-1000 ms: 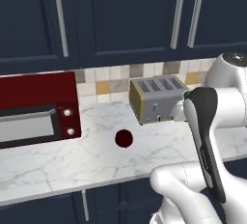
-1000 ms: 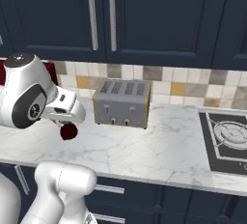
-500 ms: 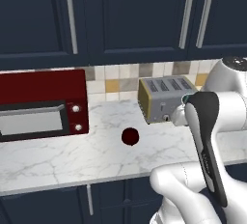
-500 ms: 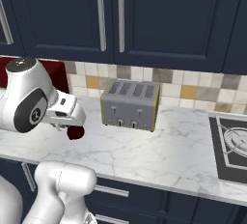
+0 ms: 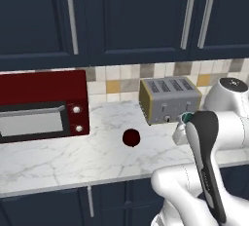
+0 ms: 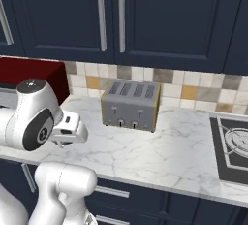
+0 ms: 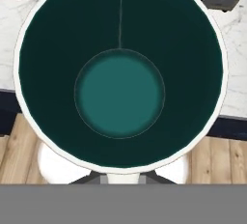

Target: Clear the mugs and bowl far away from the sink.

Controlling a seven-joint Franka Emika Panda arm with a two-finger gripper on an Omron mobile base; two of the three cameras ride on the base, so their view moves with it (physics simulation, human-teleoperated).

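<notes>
Meanwhile the teal-lined mug (image 7: 120, 78) sits clenched in my claw, its mouth gaping straight up at my hand camera, above the counter's front edge. Since a second ago the base has barely moved: the maroon mug (image 5: 131, 138) is still near centre beside the toaster (image 5: 169, 99), and I judge I'm to carry this one away from the sink. My arm stays folded close, wrist pointing down.

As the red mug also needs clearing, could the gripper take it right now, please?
Probably not: the gripper is shut on the teal-lined mug. The red mug itself stands unobstructed on the counter, left of the toaster.
</notes>
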